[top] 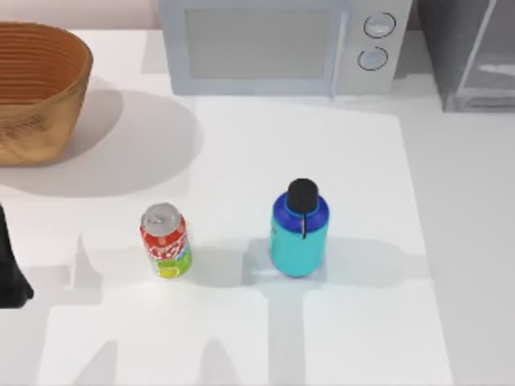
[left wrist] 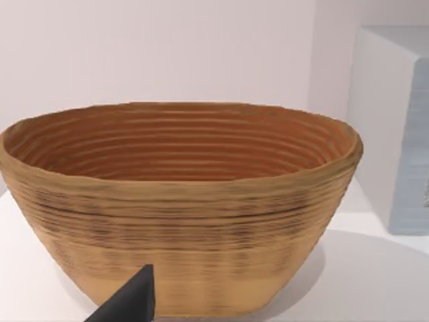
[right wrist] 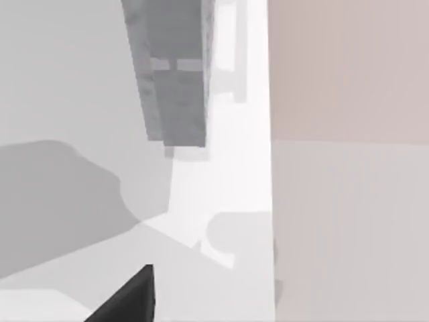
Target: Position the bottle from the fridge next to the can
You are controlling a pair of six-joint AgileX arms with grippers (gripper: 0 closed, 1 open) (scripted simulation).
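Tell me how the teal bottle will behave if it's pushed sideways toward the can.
The bottle stands upright, taller than the can, so a push near its black cap would probably tip it. Its stout base suggests a low push slides it. Tipped over, its round body would likely roll.

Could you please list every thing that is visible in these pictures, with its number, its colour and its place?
bottle: one, teal with dark blue shoulder and black cap, upright near the table's middle, right of the can, with a gap between them.
can: one, red with a green-yellow lower band and silver lid, upright, left of the bottle.
basket: one, brown woven, far left of the table.
microwave: one, silver with two round knobs, at the back, middle.
fridge: one, grey with a glass panel, back right corner.
table: one, white, under everything.
left arm: one, black, at the left edge of the top view.
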